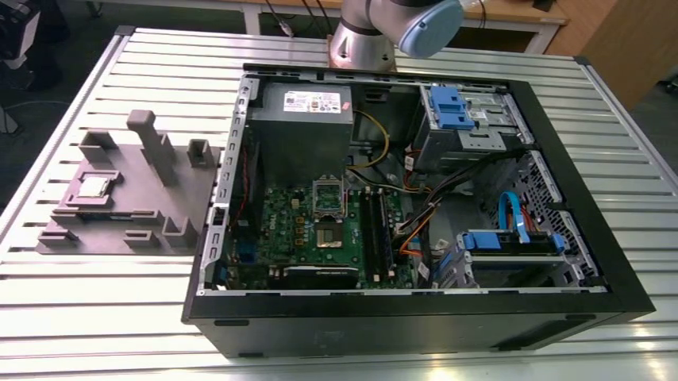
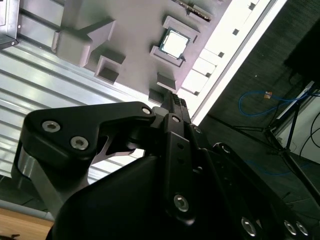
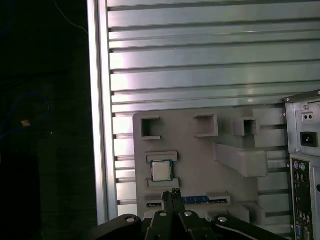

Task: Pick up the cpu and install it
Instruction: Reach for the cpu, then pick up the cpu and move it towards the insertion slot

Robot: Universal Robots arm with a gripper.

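Note:
The cpu (image 1: 94, 186), a small silvery square chip, lies flat in a recess of the grey moulded tray (image 1: 132, 226) at the exterior view's left. Both wrist views look down on it from well above: the cpu (image 2: 173, 43) (image 3: 161, 171) rests in the tray (image 2: 135, 35) (image 3: 200, 162) untouched. My gripper (image 3: 174, 192) (image 2: 175, 102) hangs above the tray, close beside the chip in both wrist views, its black fingers pressed together with nothing between them. In the open computer case (image 1: 424, 321), the motherboard socket (image 1: 330, 236) lies bare, its shiny frame (image 1: 329, 196) flipped up.
The tray carries tall upright posts (image 1: 148, 147) and blocks near the chip. The case's metal wall (image 1: 228, 198) stands right next to the tray. A grey power supply box (image 1: 307, 111), cables and blue drive brackets (image 1: 514, 238) crowd the case. The slatted table's edge (image 3: 100, 125) runs beside the tray.

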